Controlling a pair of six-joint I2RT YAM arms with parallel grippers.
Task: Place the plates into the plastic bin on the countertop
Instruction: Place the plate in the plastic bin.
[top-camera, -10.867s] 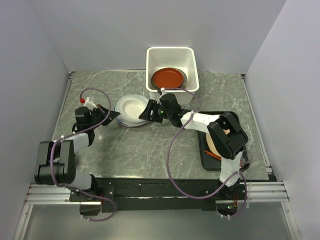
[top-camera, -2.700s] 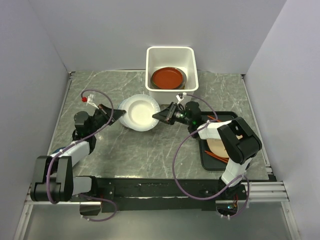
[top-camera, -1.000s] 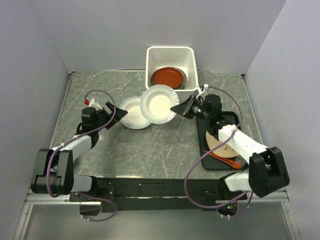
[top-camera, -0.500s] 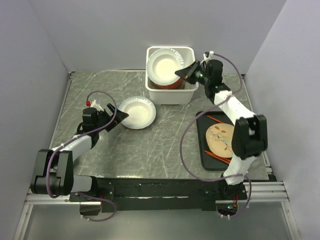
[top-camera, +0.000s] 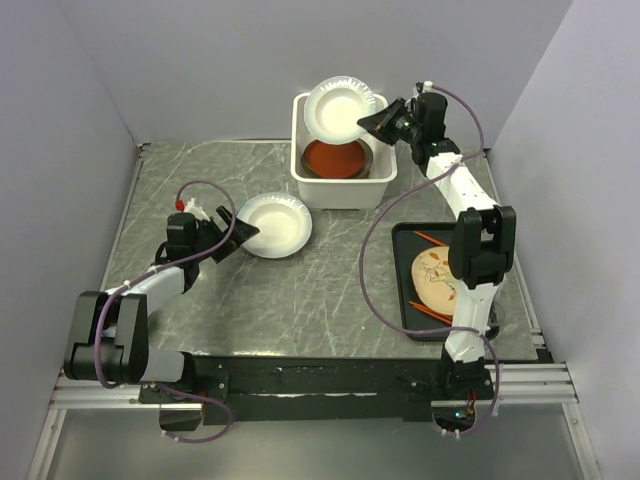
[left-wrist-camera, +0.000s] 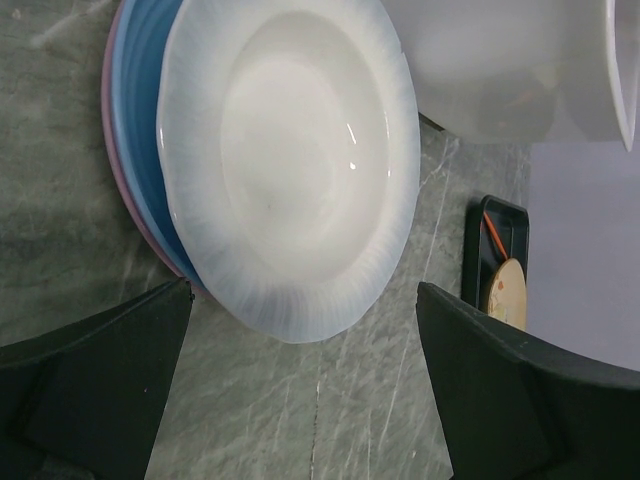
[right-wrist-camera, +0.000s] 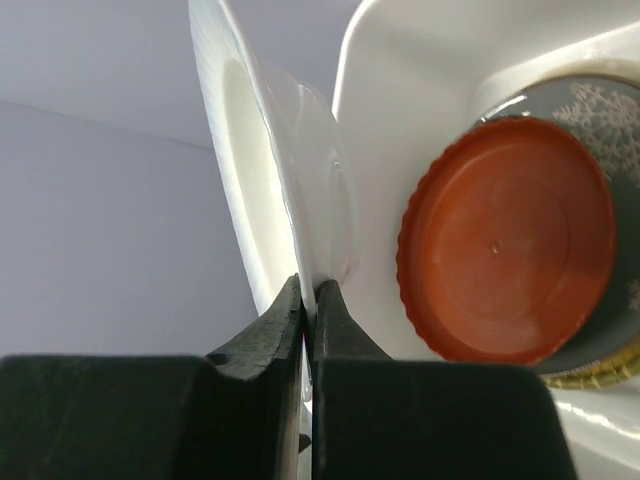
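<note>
White and thin, the plate (top-camera: 340, 108) hangs tilted over the far edge of the plastic bin (top-camera: 345, 190), its rim clamped in the right gripper (top-camera: 377, 122). It is probably light, stiff and slick, so a rim pinch suits it. The left gripper (top-camera: 243, 233) gapes beside the stack (top-camera: 278, 224) on the countertop (top-camera: 300, 300).

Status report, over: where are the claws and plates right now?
Right claw shut on white plate, tilted above plastic bin. Left claw open beside remaining plate stack. Red-brown plate already in bin; nothing blocking.
</note>
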